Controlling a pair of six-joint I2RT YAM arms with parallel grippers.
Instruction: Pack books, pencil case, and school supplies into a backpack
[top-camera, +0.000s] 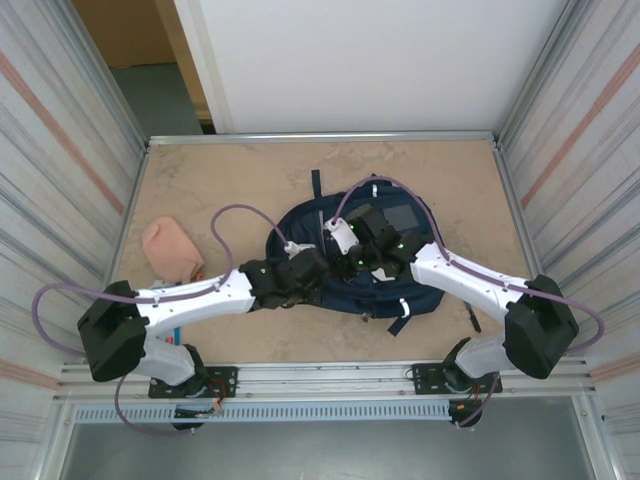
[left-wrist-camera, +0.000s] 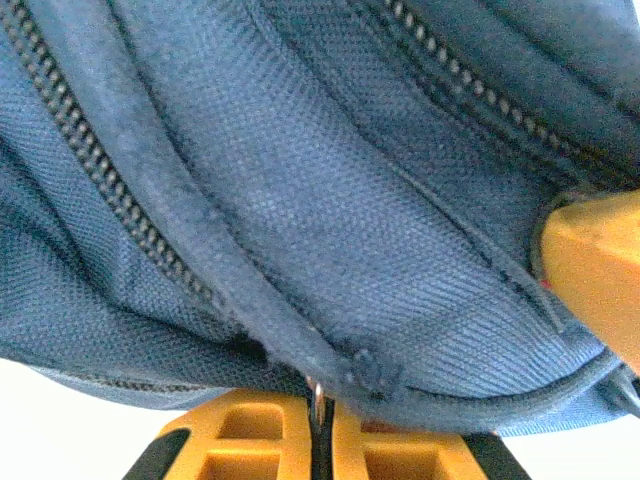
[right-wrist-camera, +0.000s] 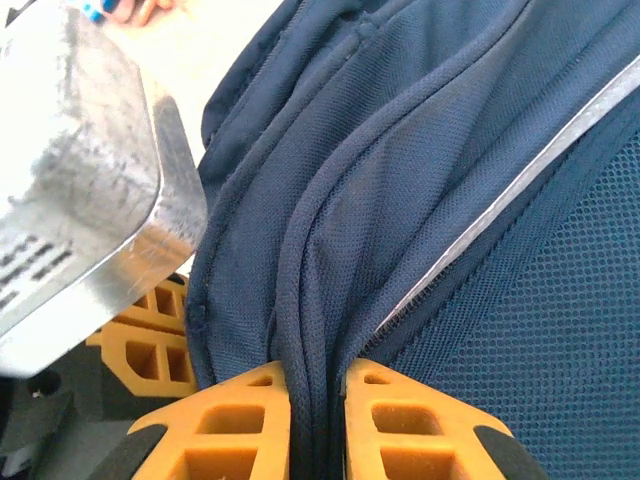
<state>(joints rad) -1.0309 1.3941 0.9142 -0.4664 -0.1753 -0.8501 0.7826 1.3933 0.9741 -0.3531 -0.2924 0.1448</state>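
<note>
The navy backpack lies flat in the middle of the worktop, its square front patch towards the far right; both arms reach in over it from the near edge and meet above its left-centre part; the left gripper sits at the bag's left edge, and in the left wrist view its orange fingers are pressed together at the bottom of the frame, pinching the piped hem of the backpack, with a small metal tab caught in the slit between them; a zipper runs diagonally across the cloth above; the right gripper is just beside the left one, over the bag's middle; in the right wrist view its orange fingers are closed on a raised fold of the backpack, the dark fabric filling the narrow gap between them; a white reflective stripe slants down the cloth to the right of that fold, with mesh-textured fabric beyond it; the left arm's silvery housing stands close on the left of that view; a peach-pink lump rests on the worktop well apart from the bag, to its left, touched by neither gripper.
</note>
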